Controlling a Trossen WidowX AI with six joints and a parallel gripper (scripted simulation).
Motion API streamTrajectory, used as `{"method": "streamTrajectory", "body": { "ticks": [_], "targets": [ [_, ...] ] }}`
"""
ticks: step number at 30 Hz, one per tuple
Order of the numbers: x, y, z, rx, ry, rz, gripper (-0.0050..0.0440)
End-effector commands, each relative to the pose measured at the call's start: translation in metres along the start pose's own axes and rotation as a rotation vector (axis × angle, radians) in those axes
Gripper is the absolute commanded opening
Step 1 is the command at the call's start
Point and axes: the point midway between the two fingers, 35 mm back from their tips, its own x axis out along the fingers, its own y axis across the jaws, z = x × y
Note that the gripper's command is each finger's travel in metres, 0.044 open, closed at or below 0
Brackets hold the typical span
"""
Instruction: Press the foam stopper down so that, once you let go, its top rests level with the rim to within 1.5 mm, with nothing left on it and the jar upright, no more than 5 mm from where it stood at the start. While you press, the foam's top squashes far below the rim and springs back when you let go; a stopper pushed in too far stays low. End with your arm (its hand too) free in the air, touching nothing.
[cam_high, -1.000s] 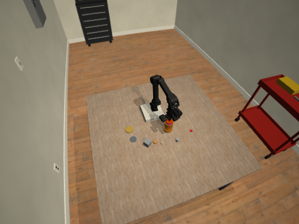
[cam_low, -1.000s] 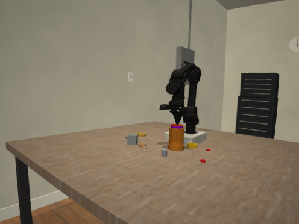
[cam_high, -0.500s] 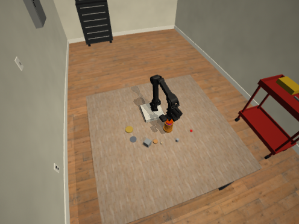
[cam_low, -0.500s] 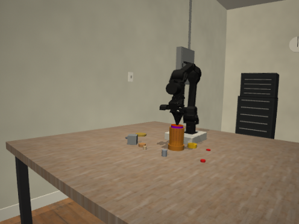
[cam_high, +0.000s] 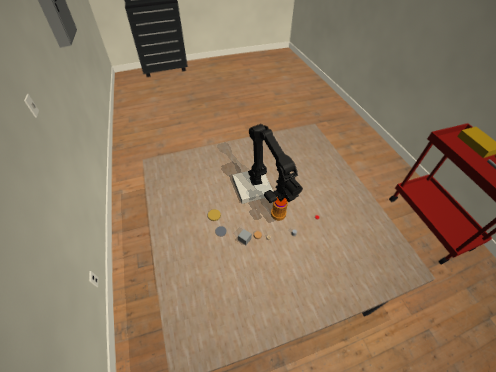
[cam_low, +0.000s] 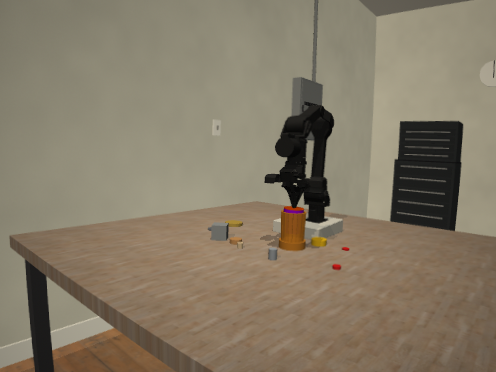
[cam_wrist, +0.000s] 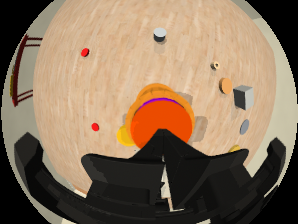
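With my gripper (cam_low: 294, 204) pinched shut and empty on the foam stopper (cam_low: 294, 209), jar (cam_low: 292, 231) near the table's middle, I judge pressing underway; next, keep pressing down.

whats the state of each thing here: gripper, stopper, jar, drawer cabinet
gripper: shut, empty, tips down at the stopper's top
foam stopper: seated in the jar mouth, top near the rim
jar: upright on the table
drawer cabinet: all drawers closed
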Motion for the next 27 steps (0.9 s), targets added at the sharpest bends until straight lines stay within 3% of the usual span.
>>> {"method": "streamTrajectory", "body": {
  "ticks": [1, 27],
  "targets": [
    [0.0029, -0.0004, -0.0024, -0.002, 0.01, -0.002, 0.0],
    [0.0051, -0.0005, -0.0026, -0.002, 0.009, -0.002, 0.0]
  ]
}}
